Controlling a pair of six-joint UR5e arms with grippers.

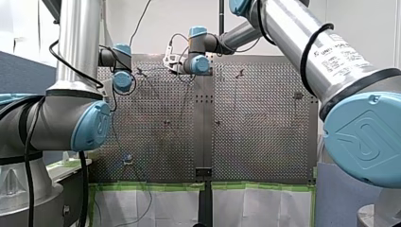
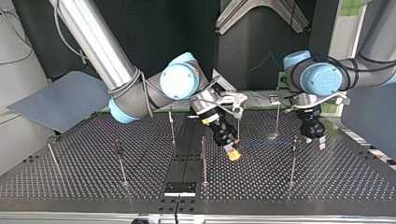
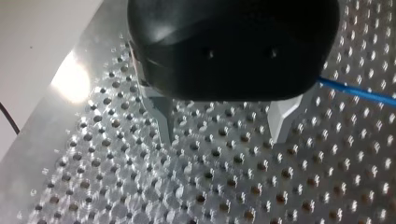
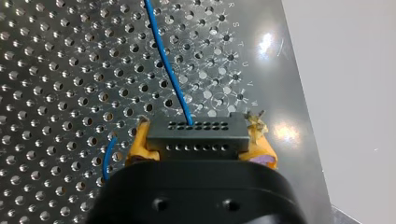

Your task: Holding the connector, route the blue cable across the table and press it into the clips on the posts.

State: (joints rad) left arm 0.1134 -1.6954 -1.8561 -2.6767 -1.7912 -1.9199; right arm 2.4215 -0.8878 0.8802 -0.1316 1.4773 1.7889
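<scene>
- The perforated table point(image 2: 93, 177) lies under both arms, with thin upright posts point(image 2: 203, 158) standing well apart across it.
- My right arm point(image 2: 135, 93) comes in at the top view's left and reaches to the table's middle. My left arm point(image 2: 327, 79) comes in at its right.
- My left gripper point(image 3: 222, 126) hangs just above the table. Its metal fingers point(image 3: 161, 116) are spread wide with nothing between them.
- My right gripper point(image 4: 200, 140) is low over the table, its yellow pads point(image 4: 140, 142) clamped on the black connector point(image 4: 196, 131).
- The blue cable point(image 4: 168, 70) leaves the connector's holed face and runs ahead over the table. In the left wrist view it passes just beside one finger.
- I cannot tell whether the cable sits in any clip.
</scene>
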